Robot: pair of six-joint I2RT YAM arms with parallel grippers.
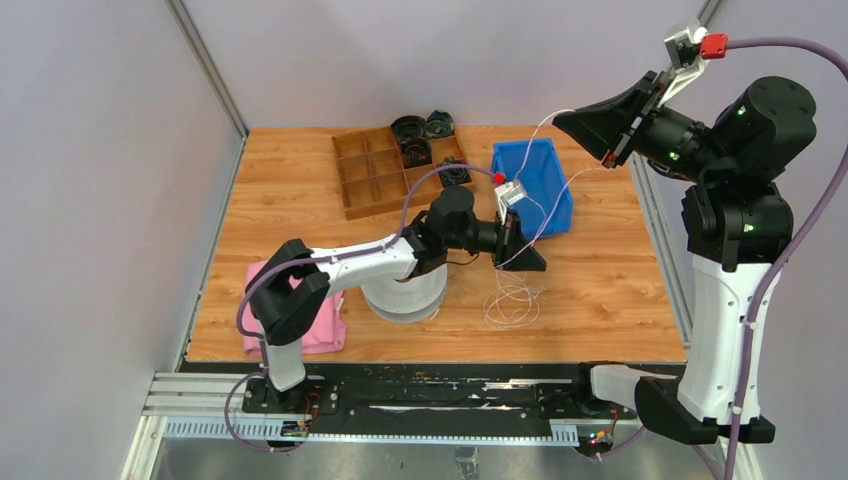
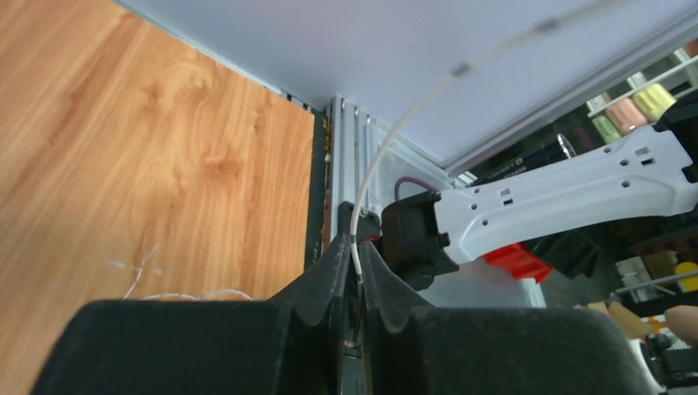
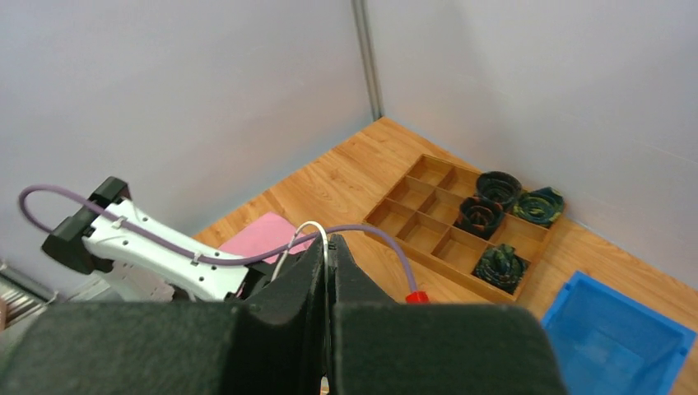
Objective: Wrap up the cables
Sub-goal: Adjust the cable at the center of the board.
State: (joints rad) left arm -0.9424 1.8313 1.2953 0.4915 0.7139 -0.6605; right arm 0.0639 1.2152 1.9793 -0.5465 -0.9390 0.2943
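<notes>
A thin white cable [image 1: 512, 300] lies in loose loops on the wooden table right of centre. From there it rises to my left gripper [image 1: 533, 260], which hovers well above the loops, then climbs to my right gripper [image 1: 560, 121], held high over the blue bin. In the left wrist view the left gripper [image 2: 356, 252] is shut on the cable [image 2: 397, 122], which runs up out of its tips. The right gripper [image 3: 328, 243] is shut on the cable [image 3: 298, 234] too; a short white bend arches out of its tips.
A wooden divided tray [image 1: 370, 185] at the back holds several dark coiled bundles [image 1: 415, 152]. A blue bin [image 1: 555, 205] stands to its right. A pink cloth [image 1: 325, 330] and a white round object [image 1: 405, 298] lie under the left arm.
</notes>
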